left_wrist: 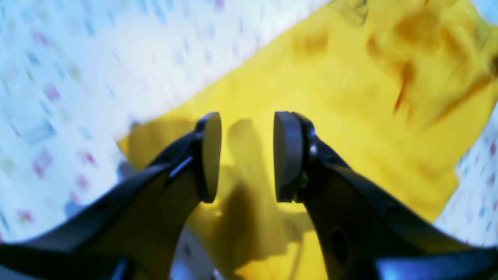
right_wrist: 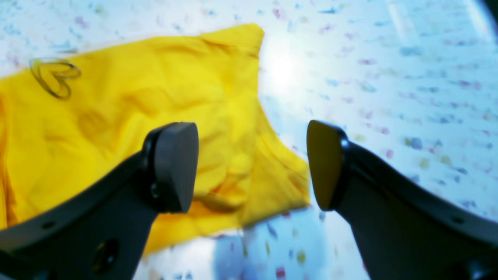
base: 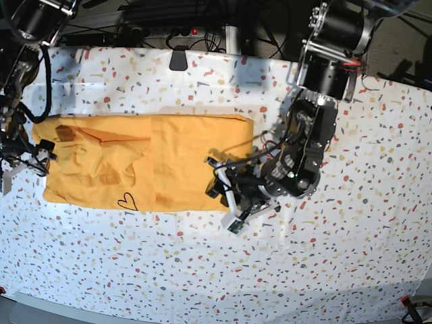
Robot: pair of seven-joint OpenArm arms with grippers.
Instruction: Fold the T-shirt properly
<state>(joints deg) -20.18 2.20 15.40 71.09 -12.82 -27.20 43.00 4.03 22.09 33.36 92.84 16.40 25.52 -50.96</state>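
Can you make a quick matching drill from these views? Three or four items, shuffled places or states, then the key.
Items:
1. T-shirt
2. heart outline
3. left gripper
4. right gripper

States or places:
A. open, over the shirt's edge and the speckled cloth
B. yellow-orange, lying partly folded on the table
C. open above yellow fabric
D. black, near the shirt's front edge in the base view

Pairs: 1-B, 2-D, 3-C, 4-A

White speckled table covering [base: 337, 256], brightly lit, glare in places. Dark cables [base: 169, 17] bunched along far edge; small red light [base: 195, 31] there.
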